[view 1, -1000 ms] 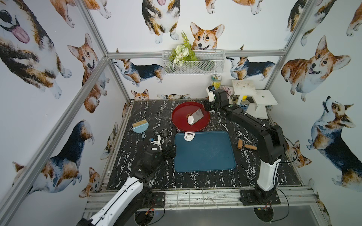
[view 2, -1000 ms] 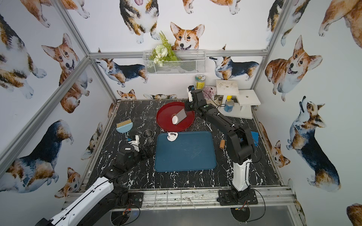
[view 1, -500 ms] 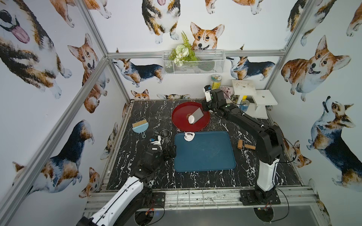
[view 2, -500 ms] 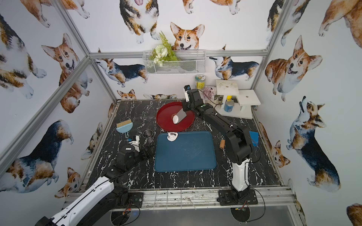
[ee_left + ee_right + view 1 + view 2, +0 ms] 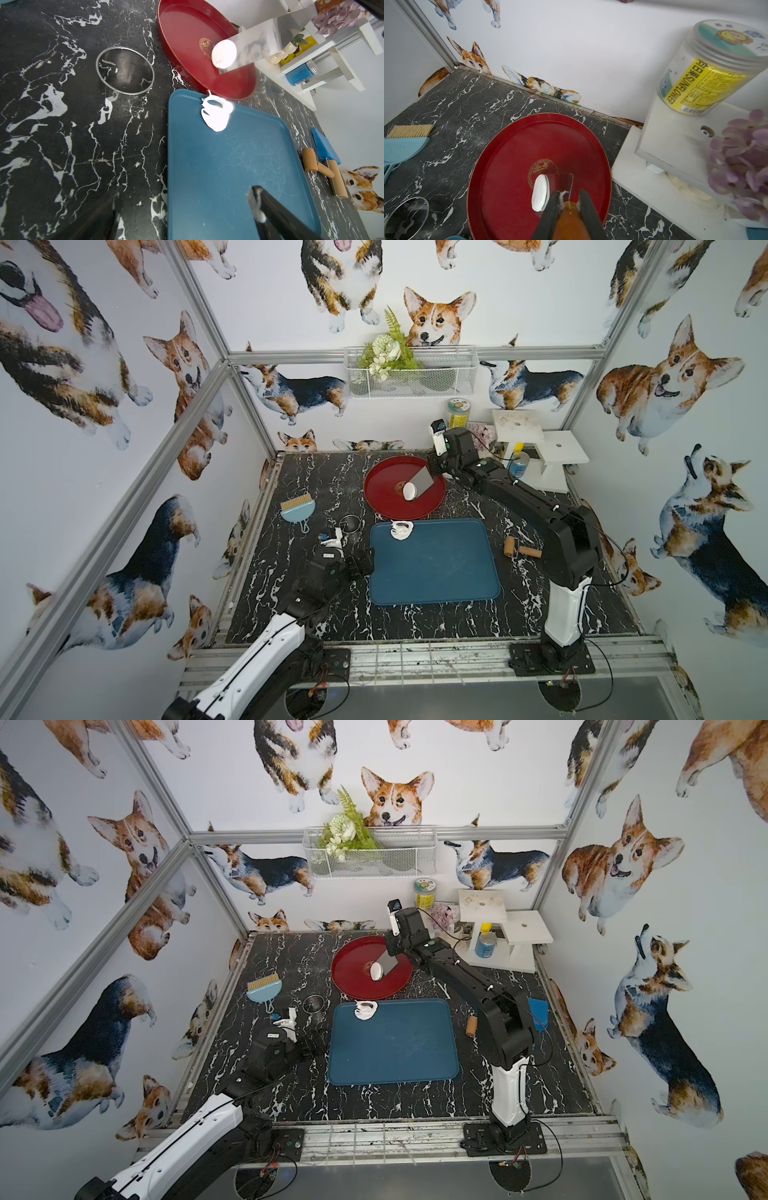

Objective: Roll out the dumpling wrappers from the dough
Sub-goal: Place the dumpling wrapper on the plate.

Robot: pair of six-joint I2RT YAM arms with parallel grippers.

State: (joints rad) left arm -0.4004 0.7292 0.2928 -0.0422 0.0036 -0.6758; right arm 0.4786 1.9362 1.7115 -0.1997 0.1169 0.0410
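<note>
A small round white dumpling wrapper [image 5: 409, 491] [image 5: 376, 971] [image 5: 224, 54] [image 5: 539, 192] clings to the tilted metal blade of a scraper [image 5: 424, 482] [image 5: 564, 181] above the red plate [image 5: 382, 506] [image 5: 508, 166]. My right gripper [image 5: 435, 466] [image 5: 569, 194] is shut on the scraper's wooden handle. A ragged white scrap of dough [image 5: 401, 529] [image 5: 216, 113] with holes lies in the far left corner of the blue tray [image 5: 436, 568] [image 5: 228, 166]. At the tray's left edge my left gripper [image 5: 360, 563] [image 5: 185, 191] stands open and empty.
A metal ring cutter [image 5: 349, 524] [image 5: 124, 70] lies left of the tray. A wooden roller [image 5: 519, 549] and a blue scraper [image 5: 538, 1013] lie to the tray's right. A brush and dustpan [image 5: 297, 508] sit far left. A white shelf [image 5: 536, 448] with a jar [image 5: 712, 68] stands at the back right.
My right wrist has shifted slightly left and back over the plate, with the wrapper still on the scraper blade. The left arm has not moved.
</note>
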